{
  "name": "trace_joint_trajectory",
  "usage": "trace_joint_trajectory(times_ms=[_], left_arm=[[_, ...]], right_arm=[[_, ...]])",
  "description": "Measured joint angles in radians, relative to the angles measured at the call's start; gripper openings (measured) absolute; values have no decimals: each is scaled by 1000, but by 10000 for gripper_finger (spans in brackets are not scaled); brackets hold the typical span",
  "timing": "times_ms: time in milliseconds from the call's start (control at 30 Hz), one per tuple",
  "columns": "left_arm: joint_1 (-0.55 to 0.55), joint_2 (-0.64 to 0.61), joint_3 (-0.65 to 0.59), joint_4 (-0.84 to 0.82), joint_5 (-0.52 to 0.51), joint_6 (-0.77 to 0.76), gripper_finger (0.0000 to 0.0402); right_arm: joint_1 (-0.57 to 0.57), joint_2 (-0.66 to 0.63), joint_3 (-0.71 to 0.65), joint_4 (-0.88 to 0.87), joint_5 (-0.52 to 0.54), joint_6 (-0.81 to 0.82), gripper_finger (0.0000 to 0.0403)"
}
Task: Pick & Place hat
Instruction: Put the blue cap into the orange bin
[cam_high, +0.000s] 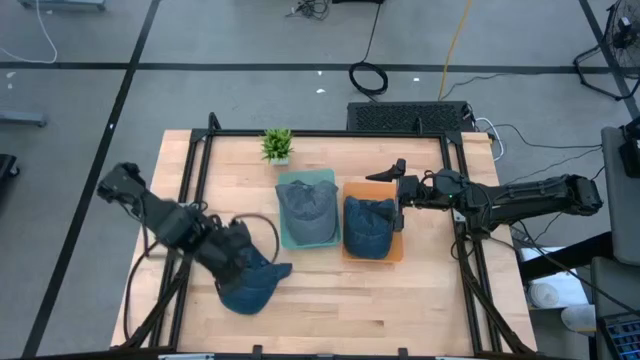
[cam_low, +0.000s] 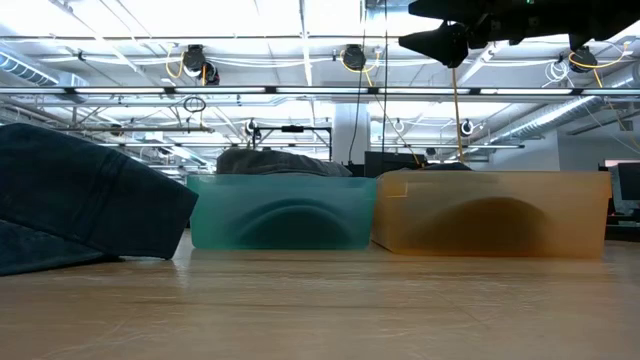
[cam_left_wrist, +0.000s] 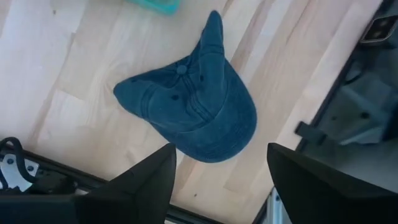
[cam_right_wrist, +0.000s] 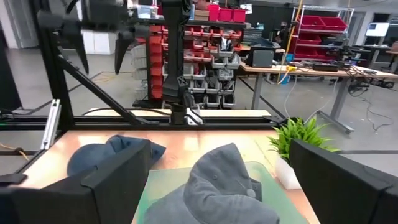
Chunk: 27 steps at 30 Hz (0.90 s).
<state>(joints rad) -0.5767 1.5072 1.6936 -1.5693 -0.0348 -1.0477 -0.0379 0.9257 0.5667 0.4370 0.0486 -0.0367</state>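
Both jaws apart — left gripper (cam_high: 243, 262) above blue hat (cam_high: 252, 288), right gripper (cam_high: 399, 187) over orange bin (cam_high: 347, 252).

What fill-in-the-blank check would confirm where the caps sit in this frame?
1. The grey cap lies in the ____ plastic bin.
2. The orange plastic bin holds a ____ denim cap.
3. The loose blue denim cap lies on the wooden table under the ____ gripper.
4. The small green potted plant stands nearest the ____ bin.

Missing words: teal; blue; left; teal
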Motion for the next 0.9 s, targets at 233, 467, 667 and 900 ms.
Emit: trace_joint_trajectory(times_ms=[233, 467, 667, 900], left_arm=[[-145, 137, 0, -2, -23, -57, 266], [-258, 256, 0, -1, 4, -116, 267], [-309, 317, 0, 6, 48, -131, 267], [-397, 398, 0, 17, 11, -219, 267]], right_arm=[[32, 0, 0, 0, 0, 11, 366], [59, 0, 0, 0, 0, 52, 366], [67, 0, 0, 0, 1, 51, 366], [66, 0, 0, 5, 2, 7, 366]])
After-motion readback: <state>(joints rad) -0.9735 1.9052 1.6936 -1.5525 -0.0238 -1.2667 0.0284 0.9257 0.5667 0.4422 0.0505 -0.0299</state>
